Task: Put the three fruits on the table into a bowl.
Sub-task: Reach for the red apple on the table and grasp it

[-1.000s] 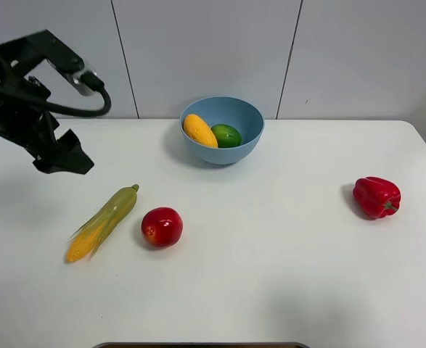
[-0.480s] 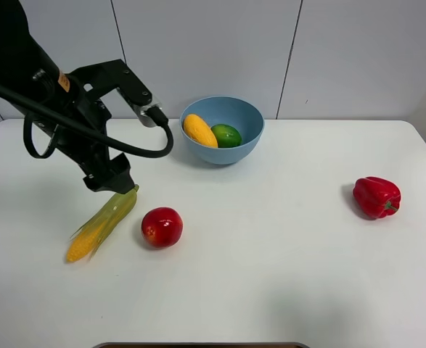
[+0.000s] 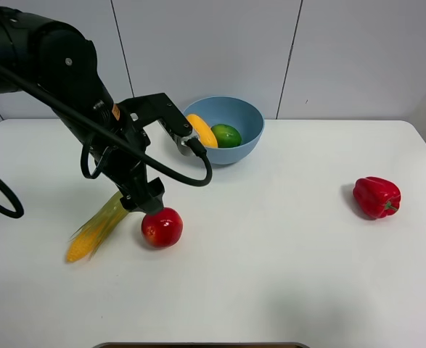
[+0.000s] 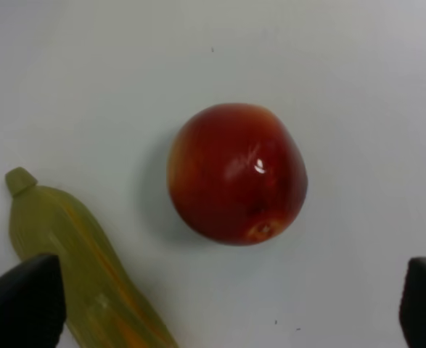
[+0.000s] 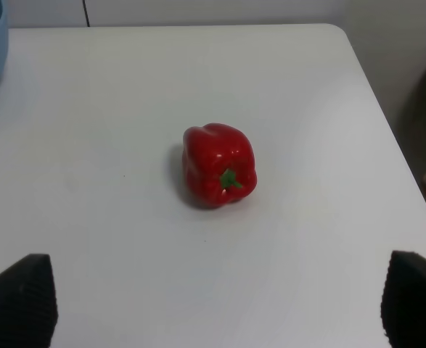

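My left gripper (image 3: 146,201) hovers spread wide well above the apple (image 4: 236,172), which sits centred between its fingertips; the corn (image 4: 82,254) lies just beside one fingertip.

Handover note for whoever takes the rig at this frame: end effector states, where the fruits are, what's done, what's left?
Left end effector: open, poised over the apple, not gripping it.
Right end effector: open, empty, facing the bell pepper.
Mango and lime lie in the blue bowl. The apple sits on the table near the corn cob, not touching it.
Done: two of three fruits are in the bowl.
Left: grasp the apple and put it in the bowl. Leave the corn cob and bell pepper alone.
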Action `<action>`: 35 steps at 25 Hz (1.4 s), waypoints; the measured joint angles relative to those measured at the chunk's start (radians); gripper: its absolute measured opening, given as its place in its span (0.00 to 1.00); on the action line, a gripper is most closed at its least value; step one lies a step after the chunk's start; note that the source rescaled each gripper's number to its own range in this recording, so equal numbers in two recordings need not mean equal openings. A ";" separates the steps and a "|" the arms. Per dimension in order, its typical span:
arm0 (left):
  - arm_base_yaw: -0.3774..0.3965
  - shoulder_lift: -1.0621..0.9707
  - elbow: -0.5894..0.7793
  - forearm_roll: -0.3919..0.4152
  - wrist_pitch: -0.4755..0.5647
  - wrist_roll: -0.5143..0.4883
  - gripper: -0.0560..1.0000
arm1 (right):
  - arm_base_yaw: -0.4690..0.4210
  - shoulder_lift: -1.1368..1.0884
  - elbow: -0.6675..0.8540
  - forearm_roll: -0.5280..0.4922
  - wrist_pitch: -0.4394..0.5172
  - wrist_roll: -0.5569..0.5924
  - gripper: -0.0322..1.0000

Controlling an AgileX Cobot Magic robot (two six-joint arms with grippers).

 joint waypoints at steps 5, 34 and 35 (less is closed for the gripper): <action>0.000 0.056 0.000 0.000 -0.049 -0.007 0.87 | 0.000 0.000 0.000 0.000 0.000 0.000 1.00; 0.004 0.177 0.156 -0.059 -0.329 -0.032 0.87 | 0.000 0.000 0.000 0.000 0.000 0.000 1.00; 0.004 0.184 0.156 -0.060 -0.331 -0.032 0.87 | 0.000 0.000 0.000 0.000 0.000 0.000 1.00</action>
